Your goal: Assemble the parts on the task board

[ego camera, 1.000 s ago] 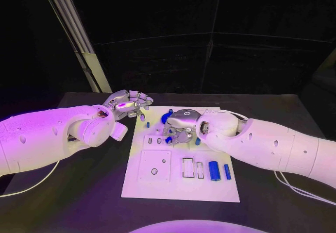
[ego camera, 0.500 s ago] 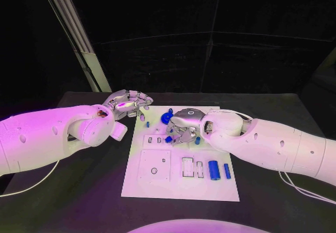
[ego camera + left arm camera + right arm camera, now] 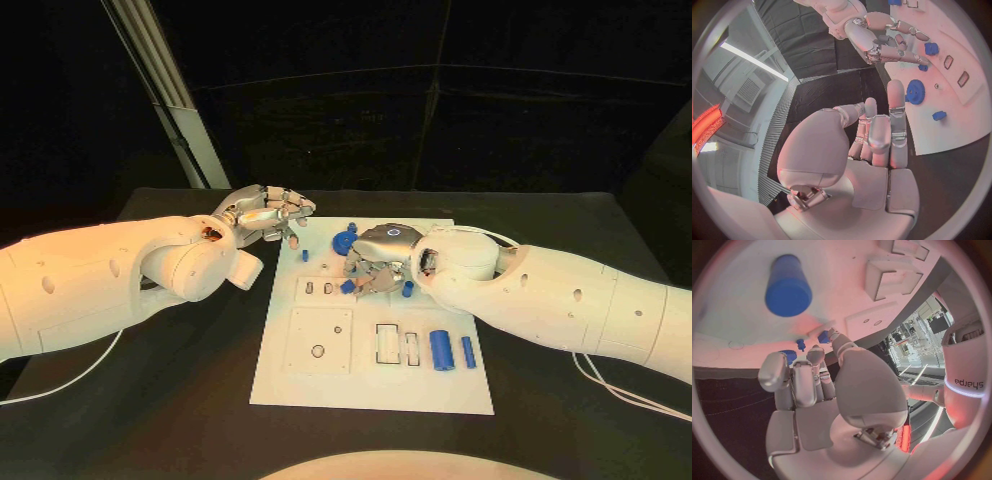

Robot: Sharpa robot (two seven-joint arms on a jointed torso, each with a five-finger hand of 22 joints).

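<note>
I see my right hand (image 3: 378, 262) hovering over the upper middle of the task board (image 3: 332, 385), fingers curled down among small blue parts; whether it grips one, I cannot tell. My left hand (image 3: 265, 214) sits at the board's upper left corner, just off the white plate, fingers partly curled and holding nothing in the left wrist view. A blue gear (image 3: 342, 241) lies on the board between the two hands. A small blue peg (image 3: 304, 256) stands below the left hand. Two blue cylinders (image 3: 441, 351) lie side by side at the board's lower right, right of the rectangular slots (image 3: 387, 344).
</note>
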